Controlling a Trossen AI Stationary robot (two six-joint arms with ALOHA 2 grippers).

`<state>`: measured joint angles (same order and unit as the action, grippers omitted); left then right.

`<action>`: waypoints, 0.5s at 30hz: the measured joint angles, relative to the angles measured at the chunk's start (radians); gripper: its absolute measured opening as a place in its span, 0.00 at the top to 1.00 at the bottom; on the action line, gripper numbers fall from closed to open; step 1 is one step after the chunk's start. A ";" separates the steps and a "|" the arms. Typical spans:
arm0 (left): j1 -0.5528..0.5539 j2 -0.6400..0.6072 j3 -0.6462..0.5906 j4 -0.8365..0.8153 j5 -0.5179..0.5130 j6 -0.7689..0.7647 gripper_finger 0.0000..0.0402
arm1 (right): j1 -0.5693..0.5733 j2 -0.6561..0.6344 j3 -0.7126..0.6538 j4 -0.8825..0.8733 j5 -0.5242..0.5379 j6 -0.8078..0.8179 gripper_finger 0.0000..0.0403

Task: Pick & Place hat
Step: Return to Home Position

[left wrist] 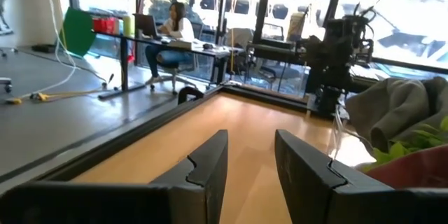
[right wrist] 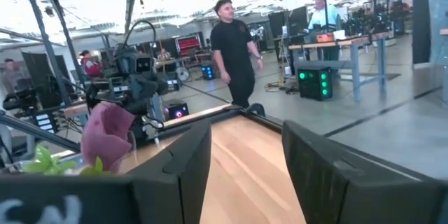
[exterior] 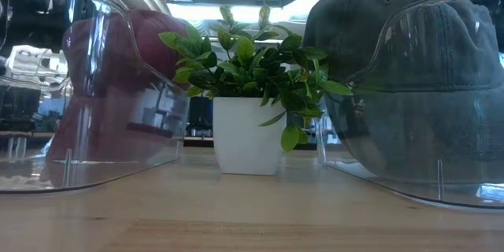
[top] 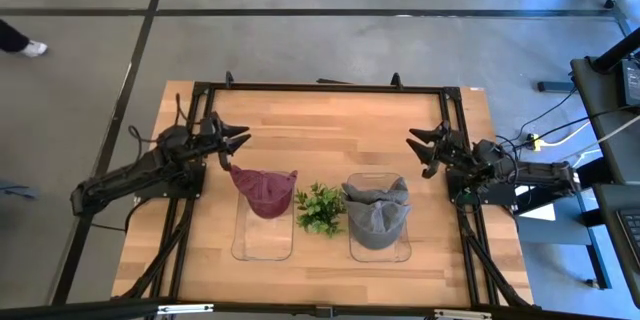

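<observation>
A maroon cap (top: 265,191) sits on the far end of the left clear stand (top: 262,242); a grey cap (top: 378,213) covers the right clear stand (top: 380,250). In the low view the maroon cap (exterior: 130,79) and the grey cap (exterior: 409,71) show through the clear stands. My left gripper (top: 238,144) hovers open near the table's left edge, left of and beyond the maroon cap. My right gripper (top: 418,148) hovers open near the right edge, beyond the grey cap. In the wrist views both grippers, left (left wrist: 250,161) and right (right wrist: 245,154), show open fingers with bare table between them.
A small green plant in a white pot (top: 320,208) stands between the two stands, also central in the low view (exterior: 246,87). A black frame (top: 320,87) rims the wooden table. The far half of the table is bare wood. People show in the room beyond.
</observation>
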<state>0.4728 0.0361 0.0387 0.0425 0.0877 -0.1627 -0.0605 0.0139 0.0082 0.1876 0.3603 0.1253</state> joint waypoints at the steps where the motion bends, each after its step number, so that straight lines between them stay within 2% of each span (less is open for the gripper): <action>1: 0.000 -0.016 -0.006 -0.004 -0.007 0.000 0.72 | 0.000 -0.013 0.000 -0.018 0.006 0.000 0.56; 15: 0.000 -0.034 -0.030 -0.027 -0.095 0.019 0.72 | 0.000 -0.013 0.000 -0.074 0.027 -0.014 0.56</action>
<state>0.4728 0.0020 0.0082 0.0151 -0.0073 -0.1432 -0.0601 0.0010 0.0082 0.1140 0.3876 0.1112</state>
